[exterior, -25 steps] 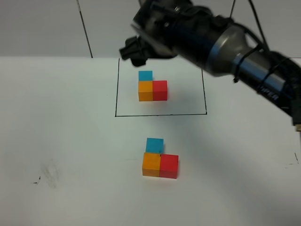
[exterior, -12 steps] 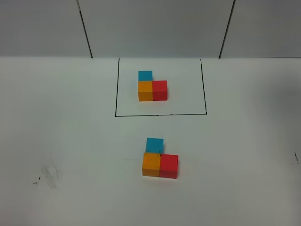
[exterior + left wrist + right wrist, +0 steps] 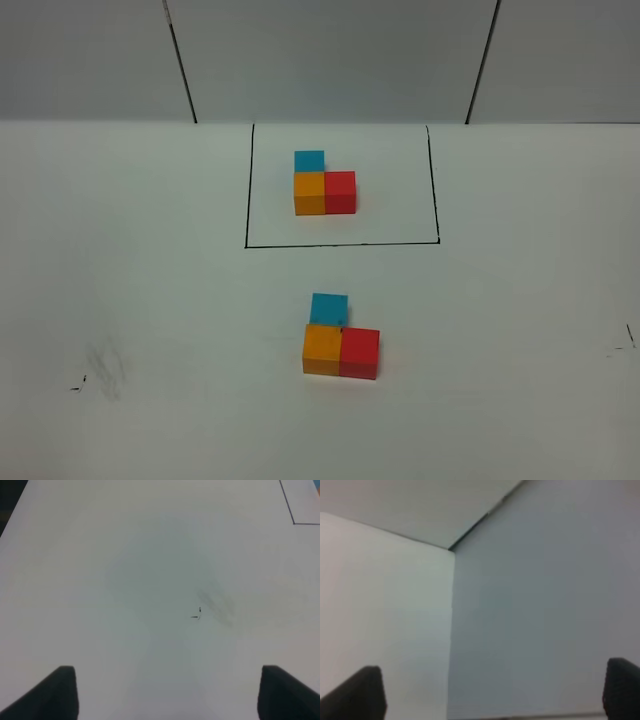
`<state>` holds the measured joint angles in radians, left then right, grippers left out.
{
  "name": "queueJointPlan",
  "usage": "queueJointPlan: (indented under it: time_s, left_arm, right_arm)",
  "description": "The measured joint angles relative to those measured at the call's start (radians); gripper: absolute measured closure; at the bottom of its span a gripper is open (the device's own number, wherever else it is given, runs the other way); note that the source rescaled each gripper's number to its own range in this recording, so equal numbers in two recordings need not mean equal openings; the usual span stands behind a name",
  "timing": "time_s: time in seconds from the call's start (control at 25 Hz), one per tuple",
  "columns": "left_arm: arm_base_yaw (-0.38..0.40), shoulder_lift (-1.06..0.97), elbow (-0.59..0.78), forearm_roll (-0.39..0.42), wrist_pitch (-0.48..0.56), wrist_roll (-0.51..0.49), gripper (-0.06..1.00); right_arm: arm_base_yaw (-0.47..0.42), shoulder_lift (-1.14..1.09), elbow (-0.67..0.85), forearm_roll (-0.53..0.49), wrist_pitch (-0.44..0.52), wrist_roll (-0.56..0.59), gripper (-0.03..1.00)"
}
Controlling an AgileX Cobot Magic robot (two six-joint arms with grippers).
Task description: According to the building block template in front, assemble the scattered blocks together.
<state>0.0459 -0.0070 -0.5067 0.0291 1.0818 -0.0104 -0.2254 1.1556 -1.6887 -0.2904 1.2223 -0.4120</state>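
exterior high view shows no arms, only template [image 3: 323,187] and blocks [image 3: 340,338] on the desk [image 3: 150,300]. left pincer [image 3: 167,692] and right pincer [image 3: 492,692] both spread, fingertips cut off.

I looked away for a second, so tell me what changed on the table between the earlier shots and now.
The right arm, which a second ago stretched across the far part of the overhead view above the framed template, has pulled out of sight; it was already gone half a second ago. It carried nothing away. The three unframed blocks sit in the same L, and the template is unmoved.
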Motion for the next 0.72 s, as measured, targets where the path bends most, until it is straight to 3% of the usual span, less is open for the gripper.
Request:
queueJointPlan:
  time_s: [0.32,0.56,0.72]
  left_arm:
    - [0.0,0.0,0.0,0.0,0.0,0.0,0.3]
    - [0.0,0.0,0.0,0.0,0.0,0.0,0.3]
    - [0.0,0.0,0.0,0.0,0.0,0.0,0.3]
  right_arm:
    - [0.0,-0.43,0.256,0.021,0.001,-0.001,0.15]
    - [0.124,-0.686,0.451,0.126,-0.002,-0.001,0.16]
    - [0.157,-0.806,0.597,0.179,0.001,0.035,0.19]
